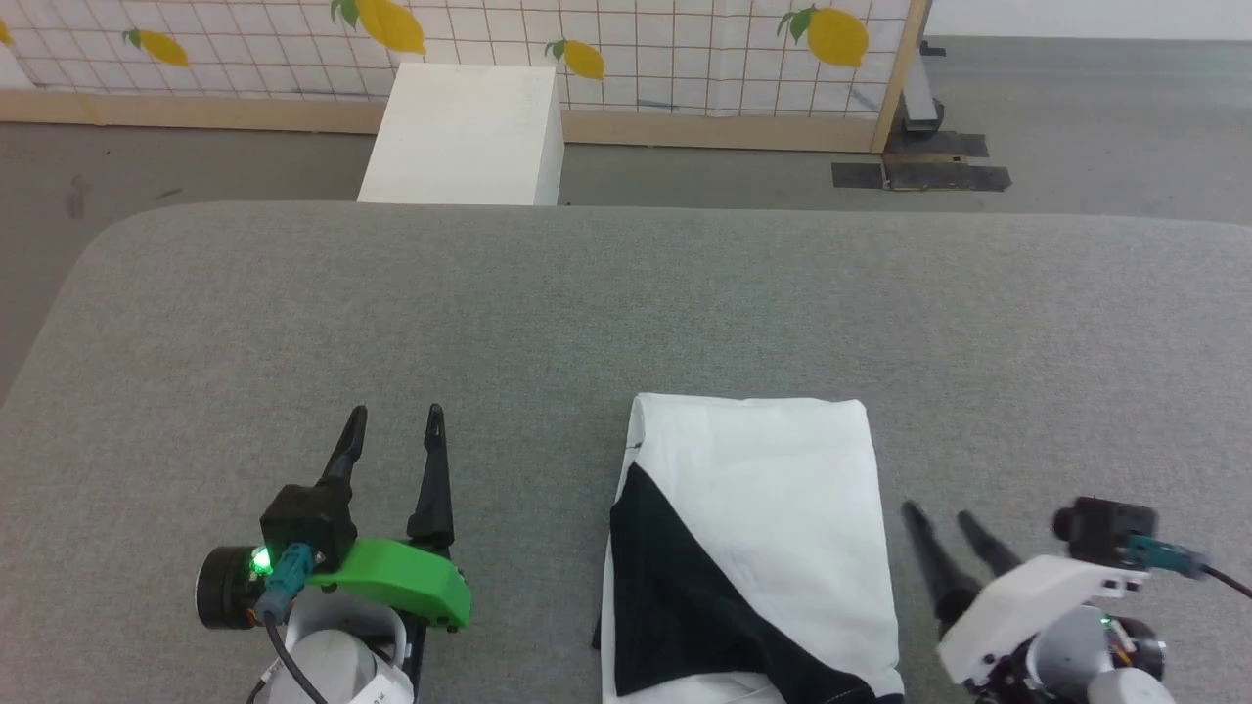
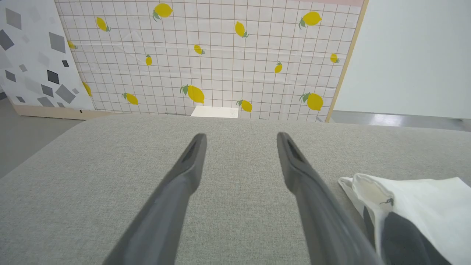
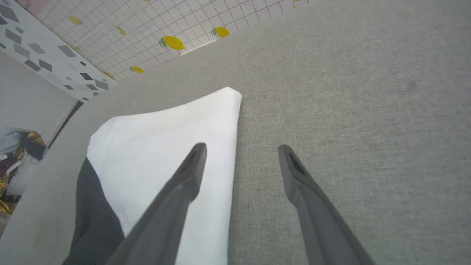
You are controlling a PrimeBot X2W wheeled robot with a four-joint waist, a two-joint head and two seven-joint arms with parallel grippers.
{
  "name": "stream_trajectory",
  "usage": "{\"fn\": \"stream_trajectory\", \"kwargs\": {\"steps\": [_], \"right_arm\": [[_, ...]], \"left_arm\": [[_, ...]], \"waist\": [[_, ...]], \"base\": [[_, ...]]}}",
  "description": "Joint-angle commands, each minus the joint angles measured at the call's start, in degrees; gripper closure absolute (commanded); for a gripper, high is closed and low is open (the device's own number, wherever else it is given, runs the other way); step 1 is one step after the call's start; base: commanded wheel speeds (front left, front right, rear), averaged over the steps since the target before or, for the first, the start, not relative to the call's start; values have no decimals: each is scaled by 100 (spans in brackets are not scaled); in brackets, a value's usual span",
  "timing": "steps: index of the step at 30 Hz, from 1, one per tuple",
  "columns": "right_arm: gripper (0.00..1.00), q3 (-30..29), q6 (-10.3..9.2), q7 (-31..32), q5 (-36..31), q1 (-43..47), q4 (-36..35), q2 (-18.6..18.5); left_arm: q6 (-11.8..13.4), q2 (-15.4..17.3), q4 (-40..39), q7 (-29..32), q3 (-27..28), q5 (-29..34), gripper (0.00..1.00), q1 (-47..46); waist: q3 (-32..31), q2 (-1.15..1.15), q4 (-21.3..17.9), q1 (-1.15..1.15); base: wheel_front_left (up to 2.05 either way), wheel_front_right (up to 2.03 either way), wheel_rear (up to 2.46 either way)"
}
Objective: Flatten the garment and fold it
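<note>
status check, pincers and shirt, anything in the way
Left pincer open, empty, over the table. Right pincer open, empty, right of the garment. Garment folded, lying flat, black sleeve on top. White box past the table, not in the way.

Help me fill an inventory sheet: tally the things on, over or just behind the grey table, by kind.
Folded T-shirt: 1
Grippers: 2 (left gripper, right gripper)
White box: 1
Total: 4
</note>
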Motion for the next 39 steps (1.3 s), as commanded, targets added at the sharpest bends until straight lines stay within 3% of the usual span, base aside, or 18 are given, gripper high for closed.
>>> {"fn": "stream_trajectory", "kwargs": {"steps": [1,6,11,12,13,15,19,20,23,27,33,39], "right_arm": [[0,105,-8,147,15,-184,211,8],[0,368,-8,512,340,-486,813,8],[0,489,-8,1130,214,-630,1435,8],[19,509,-8,1218,229,-643,1477,8],[62,542,-8,1301,230,-659,1502,8],[100,588,-8,1389,149,-682,1483,8],[100,561,-8,1508,-384,-830,1206,8],[100,548,-8,1678,-962,-977,962,8],[100,749,-8,2087,-1853,-1269,535,-123],[100,1313,-8,2526,-2416,-1740,121,-883],[100,2090,-8,2569,-2504,-2575,208,-2193],[100,2266,-8,2110,-2478,-3254,826,-2805]], "left_arm": [[-41,-22,16,-28,-1,44,0,-29],[-49,-38,54,-28,-45,42,0,-29],[-56,-50,89,-28,-71,27,0,-3],[-54,-51,92,-28,-72,26,0,1],[-52,-53,94,-28,-71,24,0,8],[-48,-55,97,-28,-56,17,0,22],[-15,-57,57,-28,5,19,0,47],[7,-50,5,-28,46,29,0,61],[31,-20,-87,-28,109,53,0,64],[66,11,-262,-28,203,82,0,-17],[118,70,-595,-28,198,250,0,-232],[132,170,-788,-28,116,413,0,-525]], "waist": [[23,0,44,0],[28,0,148,0],[8,0,217,0],[6,0,220,0],[3,0,219,0],[1,0,195,0],[27,0,22,0],[72,0,-142,0],[181,0,-454,0],[372,0,-941,0],[810,0,-1756,0],[1271,0,-2257,0]], "base": [[0,0,0],[0,0,0],[0,0,0],[0,0,0],[0,0,0],[0,0,0],[0,0,0],[0,0,0],[0,0,0],[0,0,0],[0,0,0],[0,0,0]]}}
